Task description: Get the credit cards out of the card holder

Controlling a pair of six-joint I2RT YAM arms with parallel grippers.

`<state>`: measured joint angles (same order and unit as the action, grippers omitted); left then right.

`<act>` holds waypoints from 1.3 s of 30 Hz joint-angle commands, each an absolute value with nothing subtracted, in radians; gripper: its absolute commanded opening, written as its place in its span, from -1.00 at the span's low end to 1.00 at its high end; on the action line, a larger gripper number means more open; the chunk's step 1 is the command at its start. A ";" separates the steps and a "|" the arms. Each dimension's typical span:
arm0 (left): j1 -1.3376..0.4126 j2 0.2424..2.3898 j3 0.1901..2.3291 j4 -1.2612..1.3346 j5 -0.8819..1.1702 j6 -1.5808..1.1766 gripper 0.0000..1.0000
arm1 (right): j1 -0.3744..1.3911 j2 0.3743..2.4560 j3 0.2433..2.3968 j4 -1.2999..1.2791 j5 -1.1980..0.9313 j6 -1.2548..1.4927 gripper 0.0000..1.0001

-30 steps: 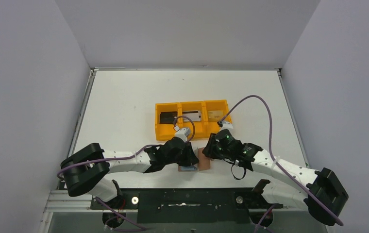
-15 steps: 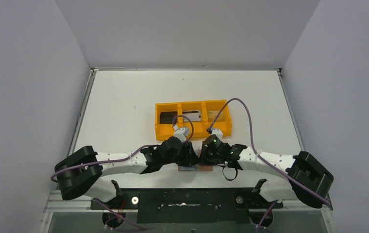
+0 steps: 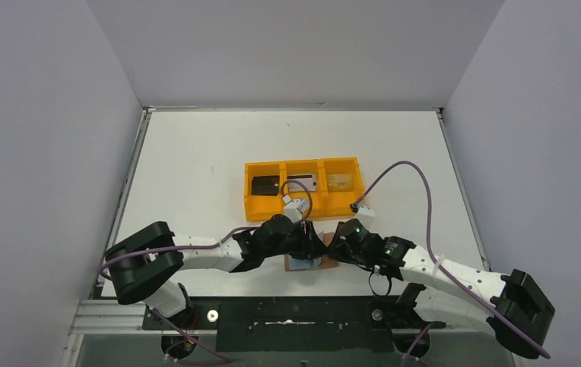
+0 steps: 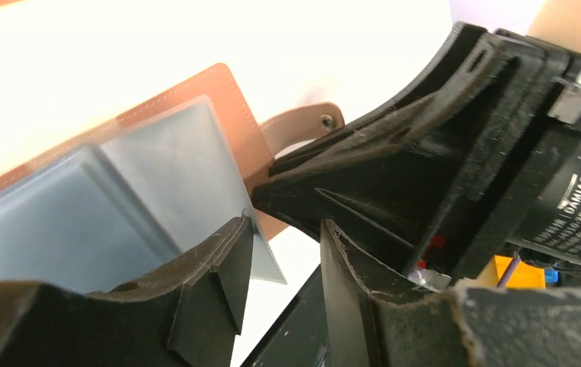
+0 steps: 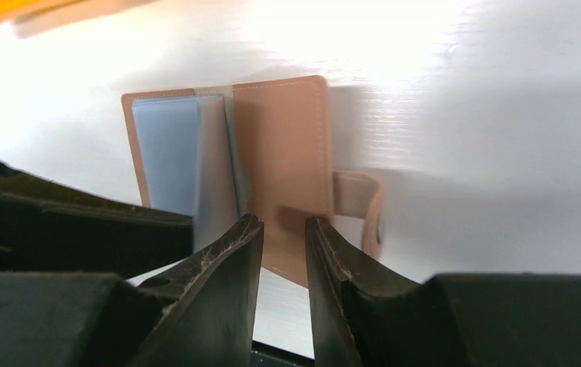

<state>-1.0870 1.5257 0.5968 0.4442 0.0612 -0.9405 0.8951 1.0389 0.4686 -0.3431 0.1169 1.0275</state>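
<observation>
Three credit cards (image 3: 303, 183) sit in orange tray (image 3: 303, 209). Card holder (image 3: 307, 262) half-open at surface (image 3: 196, 168) near edge. Left tool (image 4: 287, 229) just widened, empty. Right tool (image 5: 284, 225) narrow at brown flap, grip unclear. Extraction looks done.

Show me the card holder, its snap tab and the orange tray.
card holder (image 5: 284, 145): right wrist view, on its brown stitched leather panel.
snap tab (image 4: 303, 126): left wrist view, on the strap beside its stud.
orange tray (image 3: 255, 209): top external view, on its near wall.
</observation>
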 commanded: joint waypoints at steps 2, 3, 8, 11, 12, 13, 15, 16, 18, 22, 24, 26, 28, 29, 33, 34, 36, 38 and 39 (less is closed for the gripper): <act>-1.110 1.602 0.650 0.455 0.130 -0.921 -0.27 | 0.875 0.889 0.495 -0.370 0.250 1.082 -0.41; -1.112 1.612 0.653 0.459 0.131 -0.923 -0.27 | 0.874 0.876 0.499 -0.371 0.249 1.076 -0.42; -1.122 1.662 0.653 0.470 0.134 -0.935 -0.28 | 0.869 0.860 0.525 -0.361 0.234 1.050 -0.51; -1.124 1.673 0.653 0.470 0.119 -0.947 -0.29 | 0.865 0.889 0.531 -0.323 0.193 1.031 -0.59; -1.124 1.673 0.647 0.469 0.109 -0.954 -0.29 | 0.865 0.902 0.531 -0.308 0.178 1.026 -0.62; -1.124 1.670 0.638 0.470 0.101 -0.960 -0.33 | 0.865 0.914 0.531 -0.300 0.168 1.027 -0.64; -1.125 1.662 0.617 0.477 0.089 -0.973 -0.39 | 0.864 0.935 0.529 -0.297 0.167 1.033 -0.66; -1.125 1.660 0.605 0.478 0.085 -0.979 -0.42 | 0.865 0.941 0.526 -0.296 0.169 1.033 -0.67; -1.126 1.661 0.592 0.479 0.086 -0.985 -0.47 | 0.864 0.948 0.518 -0.276 0.163 1.022 -0.67; -1.129 1.662 0.575 0.488 0.093 -0.989 -0.50 | 0.861 1.001 0.511 -0.215 0.100 0.994 -0.69; -1.131 1.657 0.572 0.493 0.093 -0.987 -0.50 | 0.862 1.044 0.514 -0.190 0.077 0.986 -0.69; -1.132 1.648 0.573 0.492 0.090 -0.982 -0.50 | 0.858 1.091 0.518 -0.173 0.059 0.974 -0.69; -1.132 1.628 0.574 0.484 0.087 -0.975 -0.50 | 0.856 1.143 0.528 -0.186 0.065 0.970 -0.69; -1.134 1.611 0.572 0.474 0.075 -0.971 -0.50 | 0.856 1.166 0.531 -0.192 0.071 0.968 -0.69; -1.138 1.487 0.544 0.406 -0.004 -0.972 -0.44 | 0.851 1.245 0.528 -0.208 0.082 0.968 -0.67; -1.137 1.448 0.539 0.365 -0.031 -0.973 -0.38 | 0.850 1.257 0.526 -0.212 0.087 0.969 -0.66; -1.134 1.371 0.538 0.263 -0.104 -0.978 -0.23 | 0.851 1.280 0.520 -0.214 0.089 0.970 -0.64; -1.128 1.306 0.535 0.174 -0.166 -0.981 -0.07 | 0.852 1.299 0.515 -0.212 0.089 0.972 -0.64; -1.122 1.281 0.531 0.131 -0.191 -0.985 0.05 | 0.852 1.306 0.511 -0.210 0.088 0.973 -0.64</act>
<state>-1.1332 1.4033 0.5323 0.2951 -0.0368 -0.9844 0.8566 1.2686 0.5049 -0.2157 0.0685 0.9810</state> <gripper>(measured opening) 0.444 0.177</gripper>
